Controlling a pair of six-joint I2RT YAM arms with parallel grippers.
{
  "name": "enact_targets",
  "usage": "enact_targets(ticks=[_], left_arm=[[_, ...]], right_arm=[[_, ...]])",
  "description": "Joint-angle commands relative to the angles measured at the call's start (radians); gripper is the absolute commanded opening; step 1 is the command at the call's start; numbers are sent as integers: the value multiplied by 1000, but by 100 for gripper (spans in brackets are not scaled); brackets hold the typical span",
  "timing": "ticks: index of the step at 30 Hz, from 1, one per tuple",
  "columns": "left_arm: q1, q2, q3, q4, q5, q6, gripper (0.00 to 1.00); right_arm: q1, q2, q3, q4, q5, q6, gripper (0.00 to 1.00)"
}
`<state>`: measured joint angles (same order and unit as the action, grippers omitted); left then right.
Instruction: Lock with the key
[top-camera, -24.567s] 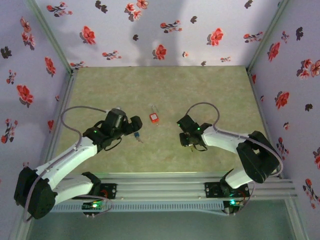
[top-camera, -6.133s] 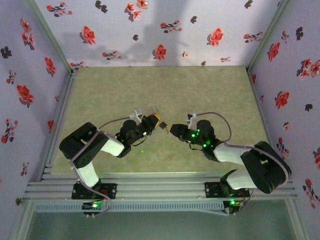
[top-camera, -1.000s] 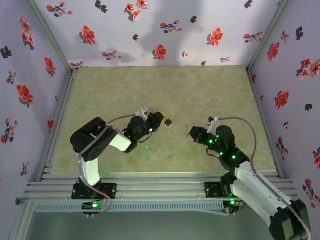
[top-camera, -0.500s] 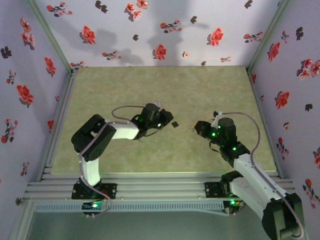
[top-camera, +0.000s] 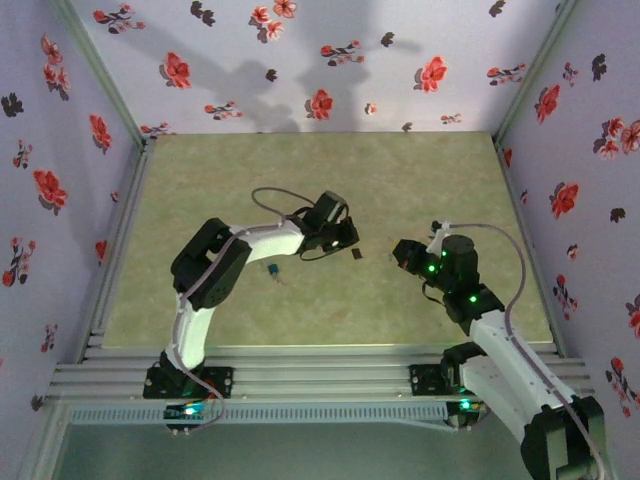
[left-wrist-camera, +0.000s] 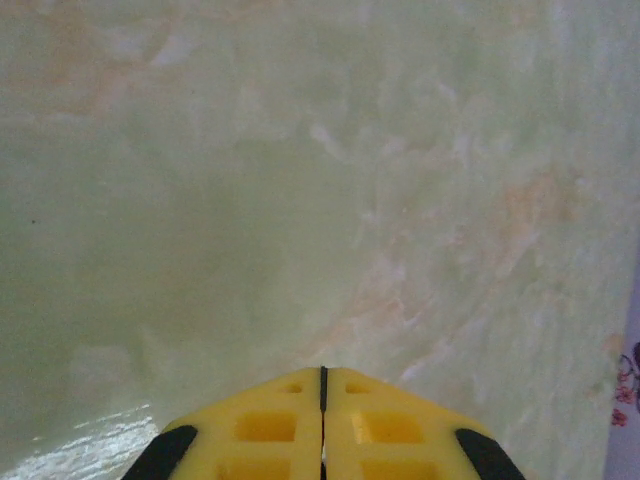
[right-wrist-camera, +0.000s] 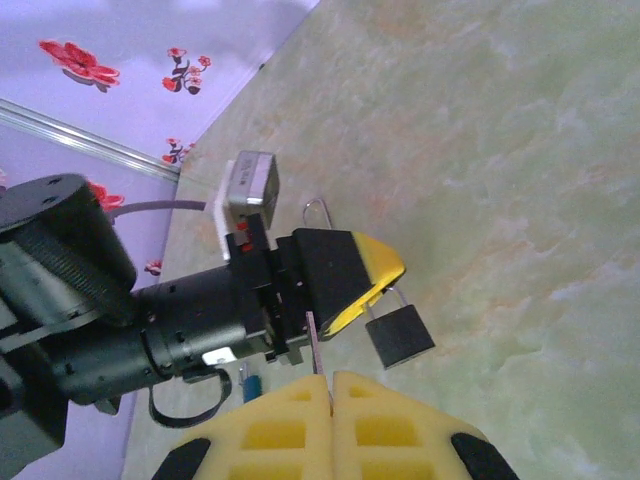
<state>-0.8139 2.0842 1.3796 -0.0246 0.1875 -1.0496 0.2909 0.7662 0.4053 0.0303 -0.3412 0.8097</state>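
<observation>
Robot test booth: floral-paper walls, marbled table, aluminium rails.

The top external camera sits high above and behind the arm bases, looking down over the whole green marbled table to the floral walls; the left wrist camera hangs close over bare tabletop, past its own yellow fingertips; the right wrist camera looks low across the table, near the left gripper, which the overhead view shares.

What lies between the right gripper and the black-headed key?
Nothing: the right gripper holds the key, seen from the right wrist view.
</observation>
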Motion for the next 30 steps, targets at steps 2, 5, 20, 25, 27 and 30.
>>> enact_targets(ticks=[2,5,20,25,27,30], left_arm=[[-8,51,97,-128,-23,62,0],[-8,76,132,-147,-25,69,0],[-9,151,219,-212,-57,78,0],[-8,160,217,-225,-63,81,0],[-7,160,215,-226,-66,85,3],[-5,161,216,-234,-68,91,8]], right_arm=[[-9,-18,-13,12,-19,-27,0],[-10,-20,-21,16,-24,-27,0],[-12,-19,-45,42,-40,-26,0],[-10,-11,-52,52,-41,-24,0],[-11,-7,-52,54,-42,-23,0],[-11,-4,-55,62,-48,-21,0]])
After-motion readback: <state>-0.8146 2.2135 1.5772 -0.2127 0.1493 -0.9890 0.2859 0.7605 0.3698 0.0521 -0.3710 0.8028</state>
